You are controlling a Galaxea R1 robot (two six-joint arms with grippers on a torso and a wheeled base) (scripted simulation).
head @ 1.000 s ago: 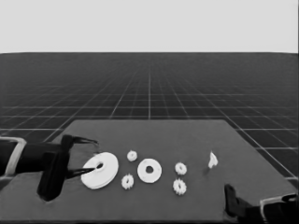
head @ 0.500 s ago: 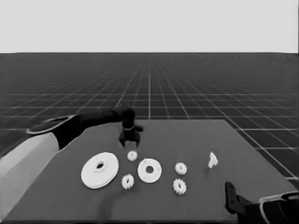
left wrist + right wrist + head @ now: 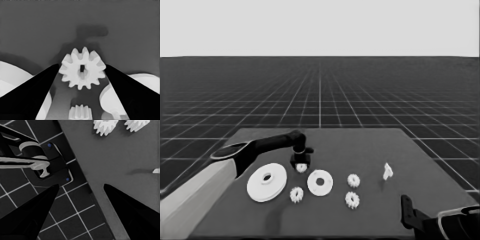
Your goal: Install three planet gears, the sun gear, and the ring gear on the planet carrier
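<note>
Small white toothed gear (image 3: 82, 71) lies flat on the dark table (image 3: 370, 145), its hole facing up, just behind the smaller white round part (image 3: 320, 182). Left gripper (image 3: 81, 68) straddles it, fingers spread, not clamping. Right gripper (image 3: 81, 187) waits, spread, off the table's near right corner.

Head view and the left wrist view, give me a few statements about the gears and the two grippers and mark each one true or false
1. The left gripper is down at a gear, a finger on either side. True.
2. That gear sits on the smaller round part. False: it is on the table, beside it.
3. The right gripper is over the larger round part. False: it waits at the table's corner.
4. Four gears show on the table. True.
</note>
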